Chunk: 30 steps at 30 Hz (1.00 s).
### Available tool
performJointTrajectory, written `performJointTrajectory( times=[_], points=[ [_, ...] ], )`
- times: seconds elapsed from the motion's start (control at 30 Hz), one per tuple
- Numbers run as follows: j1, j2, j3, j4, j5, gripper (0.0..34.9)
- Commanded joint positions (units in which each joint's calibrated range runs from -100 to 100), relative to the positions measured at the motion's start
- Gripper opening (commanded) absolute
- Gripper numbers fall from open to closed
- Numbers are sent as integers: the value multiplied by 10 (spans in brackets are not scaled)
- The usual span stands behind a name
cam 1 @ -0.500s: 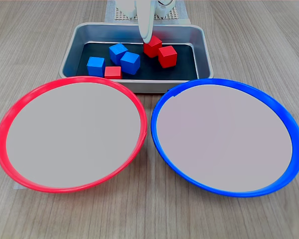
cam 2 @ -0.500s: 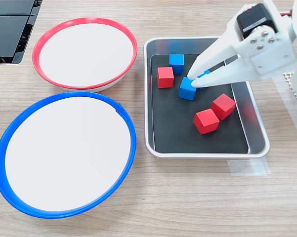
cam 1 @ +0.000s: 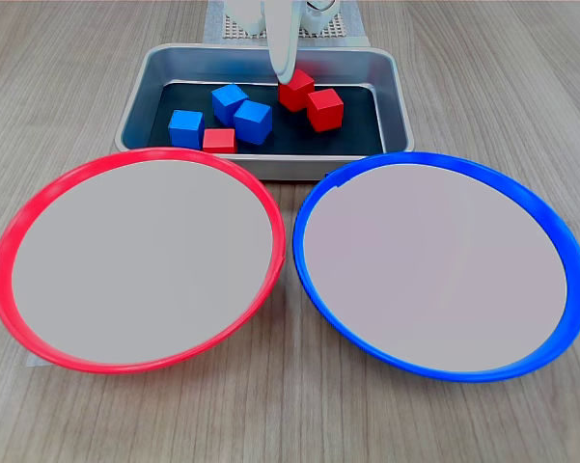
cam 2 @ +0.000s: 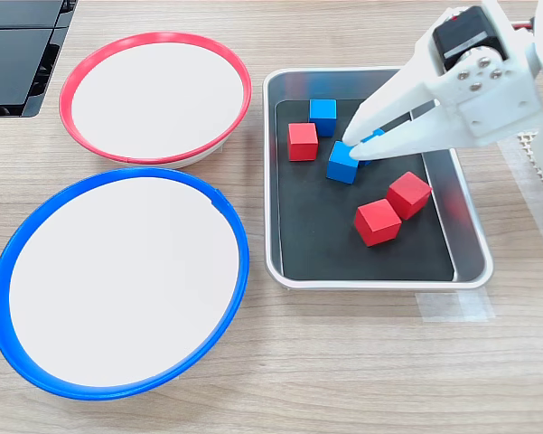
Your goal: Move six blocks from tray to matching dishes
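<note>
Between the half-second-old pair of pictures and the current pair nothing has shifted: your pincer (cam 2: 354, 150) sits at the same spot over the tray (cam 2: 470, 271), and every cube keeps its place. Read that as a pause above the cubes, not progress. In the second exterior view the two white fingers (cam 2: 379, 104) are parted, tips above the cubes; one blue block (cam 2: 342, 162) lies below the tips, not touching, and a second blue block (cam 2: 374, 136) shows only as a sliver between the fingers. Neither cube is pinched, since the jaws stand apart and nothing is lifted. Just beyond the tips, toward the red-rimmed dish (cam 2: 155, 41), sit a third blue block (cam 2: 322, 116) and a red block (cam 2: 302, 141); back under the arm, on the side away from the dishes, lie two more red blocks (cam 2: 378, 222) (cam 2: 408, 194), close together. The first exterior view shows one finger (cam 1: 283, 48) hanging above the tray, seen beside a red cube, all cubes inside the walls. Both the red-rimmed dish and the blue-rimmed dish (cam 2: 117, 176) hold nothing, so count zero of six delivered. Your likely next step, judged from the pose, is moving the open jaws to line up over a cube; watch that the neighbouring cube does not jam the closure. The desk (cam 2: 343, 380) around the tray is wood-grained.
</note>
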Motion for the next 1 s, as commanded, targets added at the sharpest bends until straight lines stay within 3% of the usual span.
performJointTrajectory(
  times=[0.0, 0.33, 0.4, 0.47, 0.57, 0.67, 0.73, 0.77, 0.9, 0.97],
  points=[
    [2, -3, 1, 1, -3, 3],
    [2, -3, 1, 1, -3, 3],
    [2, -3, 1, 1, -3, 18],
    [-2, 6, 1, -5, -3, 3],
    [-64, 113, -77, 20, -27, 9],
    [-88, 224, -191, 82, -26, 54],
    [-107, 303, -259, 120, -19, 117],
    [-114, 336, -286, 132, -16, 124],
    [-136, 448, -356, 169, 8, 208],
    [-140, 491, -372, 167, 25, 220]
  ],
)
